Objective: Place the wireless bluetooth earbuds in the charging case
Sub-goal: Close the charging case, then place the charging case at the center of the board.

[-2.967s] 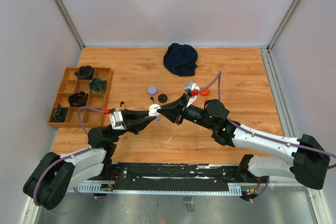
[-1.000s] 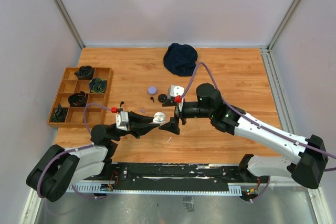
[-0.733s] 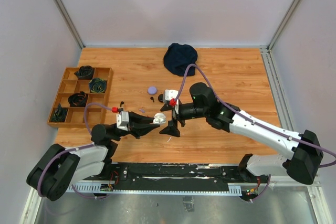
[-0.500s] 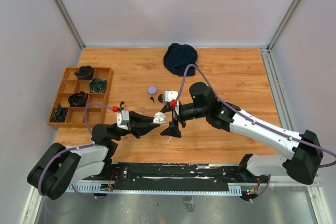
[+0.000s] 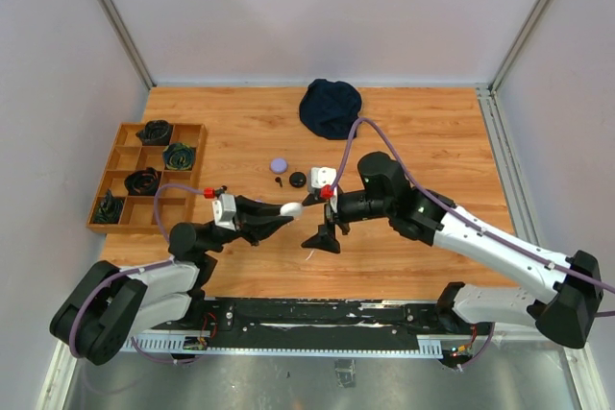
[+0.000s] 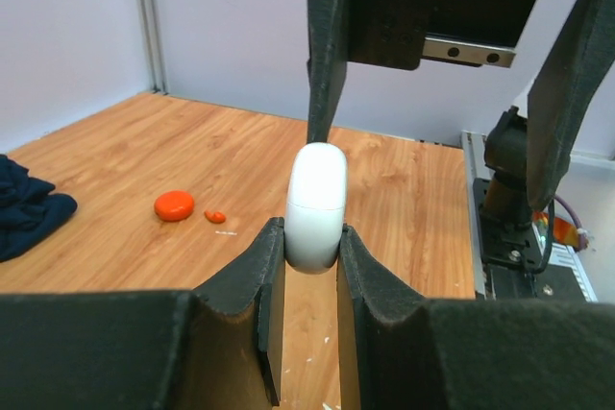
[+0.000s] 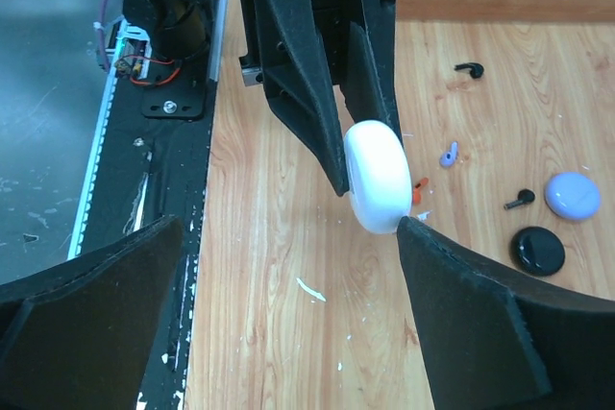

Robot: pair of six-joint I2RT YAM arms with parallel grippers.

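Note:
My left gripper (image 5: 284, 210) is shut on a white round charging case (image 6: 317, 204), held edge-up above the table (image 5: 432, 141). The same case (image 7: 378, 189) shows in the right wrist view between the left fingers. My right gripper (image 5: 324, 235) hangs open just right of the case, jaws wide with nothing between them; one finger sits close to the case's rim. Earbuds lie loose on the wood: a purple one (image 7: 449, 154), two black ones (image 7: 469, 69) (image 7: 520, 199), and two orange ones (image 6: 215, 216). A thin white piece (image 7: 310, 289) lies below the right gripper.
A purple case (image 5: 279, 165) and a black case (image 5: 298, 179) lie behind the grippers. An orange case (image 6: 174, 205) lies farther right. A dark blue cloth (image 5: 331, 108) sits at the back. A wooden compartment tray (image 5: 115, 156) stands at the left.
The left gripper kept the white case at about the same height. The right gripper shifted a little right and toward the near edge, and opened.

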